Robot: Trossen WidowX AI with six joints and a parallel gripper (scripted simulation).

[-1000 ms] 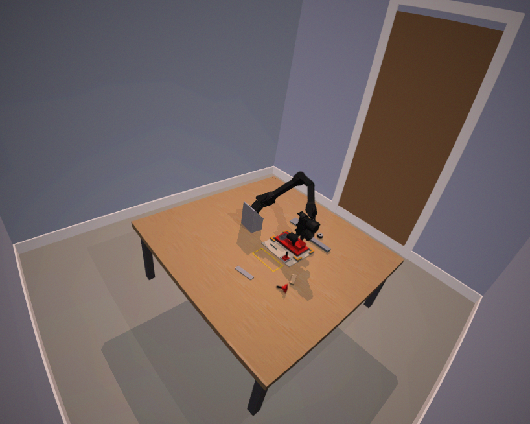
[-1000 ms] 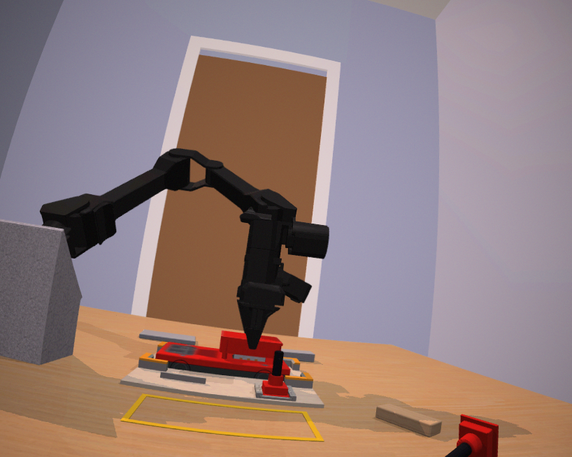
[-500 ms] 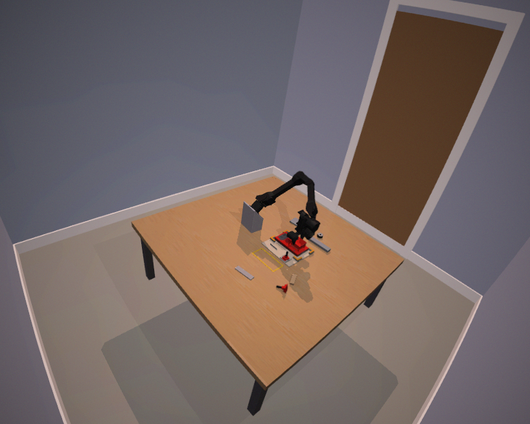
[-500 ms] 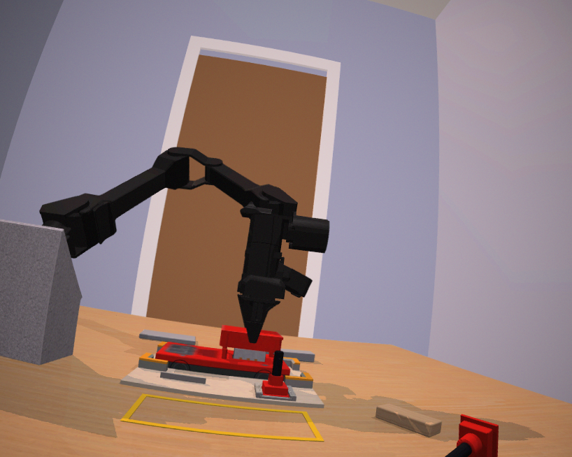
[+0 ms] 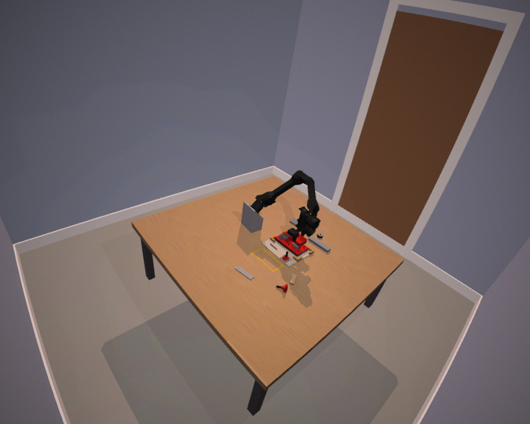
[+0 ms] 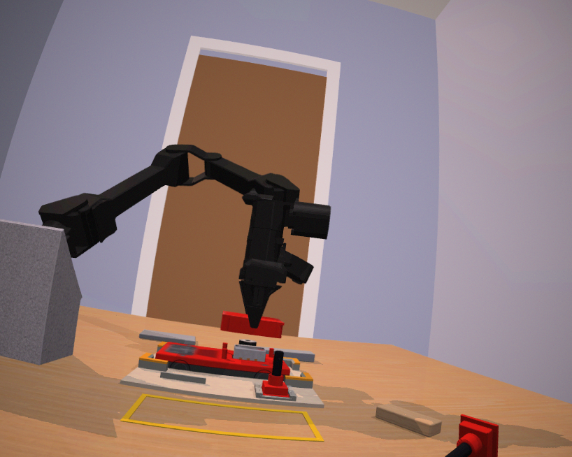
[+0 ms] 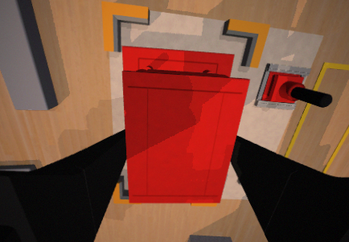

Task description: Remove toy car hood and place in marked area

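The red box-shaped hood point(image 6: 269, 328) point(image 7: 181, 153) is in the air above the front part of the toy car, roughly level. My gripper point(image 6: 254, 324) point(image 7: 179, 137) is shut on it, one black finger on each long side. The red car body point(image 5: 302, 249) point(image 6: 202, 355) point(image 7: 132, 58) stays on its pale board, between orange corner pieces. A grey engine block point(image 6: 249, 353) shows on it, with a visible gap below the hood. The marked area, a yellow outline point(image 5: 263, 262) point(image 6: 133, 407) point(image 7: 297, 130), lies on the table beside the board.
A red piece with an upright black handle point(image 5: 286, 257) point(image 6: 275, 386) point(image 7: 281, 88) stands on the board's side towards the outline. A wooden block point(image 5: 293, 279) point(image 6: 408, 420), another red piece point(image 5: 284, 288) point(image 6: 478, 435) and a grey bar point(image 5: 243, 272) lie farther out. Another grey bar point(image 5: 319, 244) lies behind the car.
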